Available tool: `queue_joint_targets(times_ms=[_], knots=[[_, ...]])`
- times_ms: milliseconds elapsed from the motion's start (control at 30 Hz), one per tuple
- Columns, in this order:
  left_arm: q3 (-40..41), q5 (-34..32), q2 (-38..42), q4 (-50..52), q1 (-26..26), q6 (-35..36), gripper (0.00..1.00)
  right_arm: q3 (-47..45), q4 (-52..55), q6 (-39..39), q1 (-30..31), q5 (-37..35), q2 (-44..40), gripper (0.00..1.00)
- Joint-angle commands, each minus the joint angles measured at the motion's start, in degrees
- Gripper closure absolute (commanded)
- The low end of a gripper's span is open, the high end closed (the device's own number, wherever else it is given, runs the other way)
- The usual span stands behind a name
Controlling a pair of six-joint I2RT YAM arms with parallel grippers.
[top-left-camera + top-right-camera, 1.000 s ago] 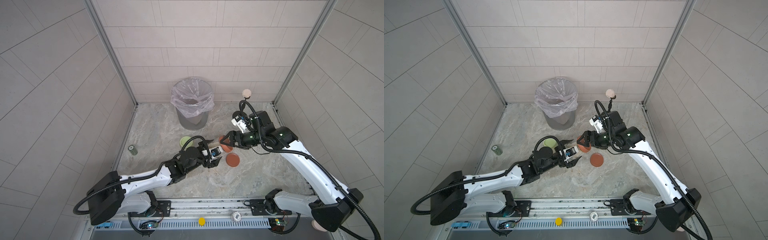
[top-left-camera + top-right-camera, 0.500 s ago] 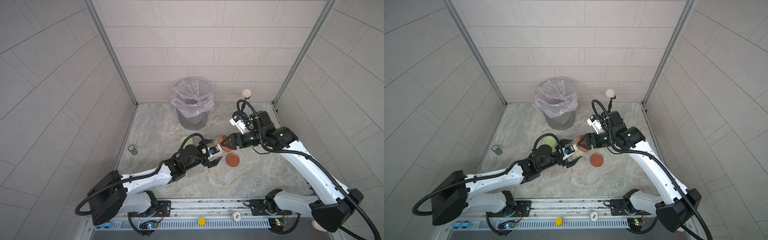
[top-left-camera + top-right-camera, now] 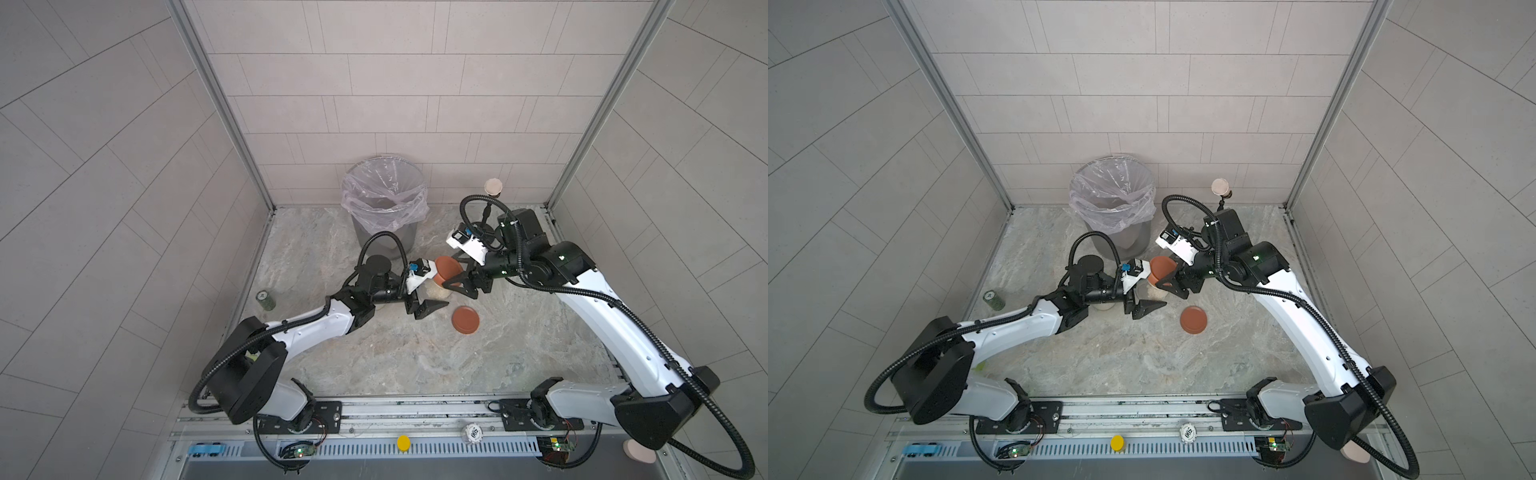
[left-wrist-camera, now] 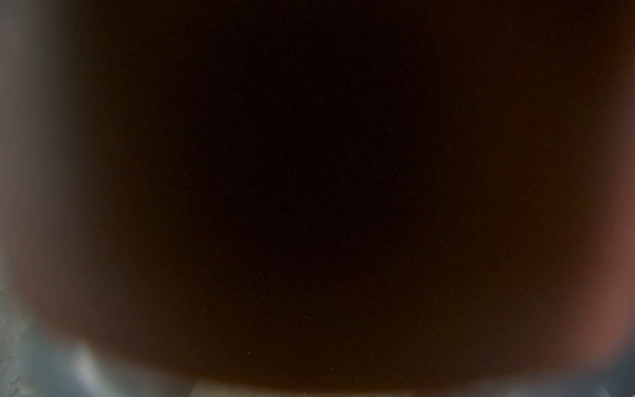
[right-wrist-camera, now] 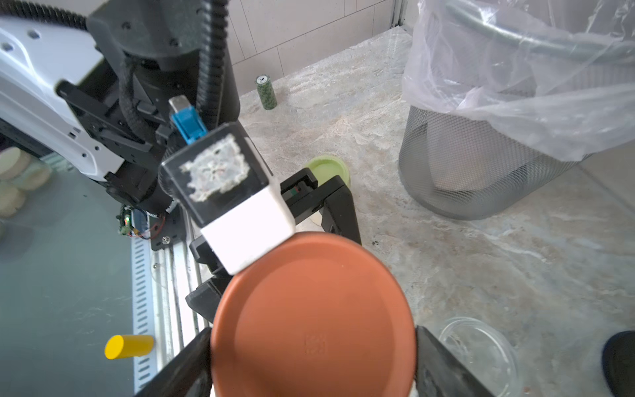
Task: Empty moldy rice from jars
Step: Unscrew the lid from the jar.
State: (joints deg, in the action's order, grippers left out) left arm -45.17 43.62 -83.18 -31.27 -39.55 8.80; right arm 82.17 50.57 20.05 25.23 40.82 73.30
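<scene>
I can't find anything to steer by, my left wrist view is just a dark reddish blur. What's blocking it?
Observer: A rust-red lid sits close in front of the left wrist camera, over a jar of pale rice.
Operator: Is anything gripping that lid?
Observer: Yes, the right gripper is shut on it, with a finger against each side of its rim.
Operator: And my left gripper?
Observer: The left gripper has its jaws either side of that jar. I cannot tell whether they press it.
</scene>
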Motion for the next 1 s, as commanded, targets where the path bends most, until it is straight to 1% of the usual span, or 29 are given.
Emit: queue_joint_targets(times_ms=[0, 67, 233, 267, 367, 467, 633, 700, 833, 900, 967], knots=[[-5.8, 0.7, 2.2, -11.6, 0.7, -4.6, 1.00, -0.9, 13.1, 11.1, 1.8, 1.7, 1.8, 0.34], [-5.7, 0.3, 2.6, -11.4, 0.7, -4.4, 1.00, -0.9, 13.0, 12.1, 1.7, 2.1, 1.6, 0.32], [-4.4, -1.2, 4.1, -10.7, 0.7, -4.1, 1.00, -1.3, 10.8, 12.0, 0.9, 0.6, 0.5, 0.27], [-4.1, -1.5, 4.4, -10.6, 0.8, -4.0, 1.00, -1.3, 10.6, 11.9, 0.6, 0.8, 0.2, 0.26], [-3.4, -1.9, 5.2, -10.3, 0.7, -3.9, 1.00, -1.8, 8.8, 11.2, 0.3, 2.4, -0.3, 0.16], [-3.3, -1.9, 5.4, -10.4, 0.7, -4.0, 1.00, -2.2, 6.9, 10.2, 0.4, 3.9, -0.5, 0.13], [-2.9, -1.9, 6.5, -10.4, 0.7, -4.3, 1.00, -1.7, 6.1, 9.7, -0.2, 2.9, 0.8, 0.16], [-2.5, -1.6, 7.1, -10.1, 0.7, -4.2, 1.00, -1.7, 6.2, 10.4, -0.7, 4.8, 0.7, 0.16], [-1.9, -0.1, 7.7, -7.9, 0.7, -3.8, 1.00, -0.2, 8.2, 14.0, -1.0, 10.1, 0.2, 0.16], [-1.1, 0.3, 8.4, -7.5, 0.8, -4.0, 1.00, 1.8, 9.7, 14.7, -1.0, 10.6, 0.7, 0.17], [-0.2, 0.7, 9.1, -7.3, 0.7, -4.4, 1.00, 4.1, 13.6, 19.2, -1.0, 10.7, 1.9, 0.19]])
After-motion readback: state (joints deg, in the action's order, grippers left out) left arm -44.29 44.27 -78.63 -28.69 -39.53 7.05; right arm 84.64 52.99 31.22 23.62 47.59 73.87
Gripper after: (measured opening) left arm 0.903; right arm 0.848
